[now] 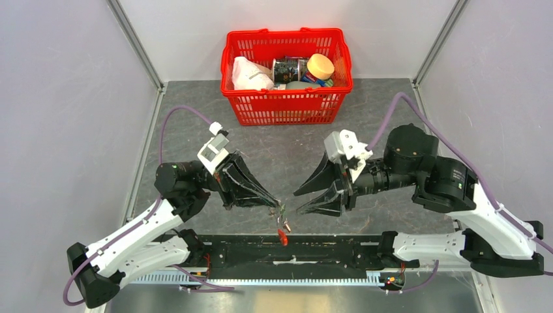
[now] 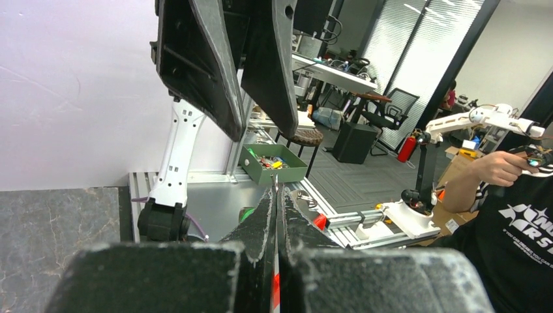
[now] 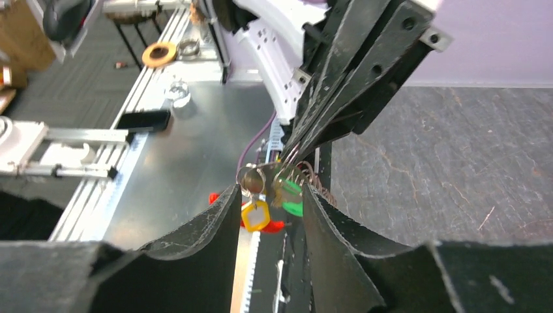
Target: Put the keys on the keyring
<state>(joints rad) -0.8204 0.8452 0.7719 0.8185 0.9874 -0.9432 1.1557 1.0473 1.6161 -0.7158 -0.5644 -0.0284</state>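
My left gripper (image 1: 276, 207) is shut on the thin metal ring of the keyring (image 1: 283, 223) and holds the bunch above the table's near edge. The red loop (image 1: 283, 238) hangs lowest. In the left wrist view the jaws (image 2: 274, 193) are pressed together with a sliver of metal ring at the tips. My right gripper (image 1: 299, 201) is open, just right of the bunch. In the right wrist view (image 3: 270, 190) its open fingers frame the ring (image 3: 251, 177), a green-headed key (image 3: 294, 196), a yellow tag (image 3: 255, 216) and the red loop (image 3: 276, 226). I see no loose keys.
A big red mesh basket (image 1: 287, 104) with groceries stands at the back centre. A black rail (image 1: 326, 246) runs along the near edge under the bunch. Grey walls close the left and right sides.
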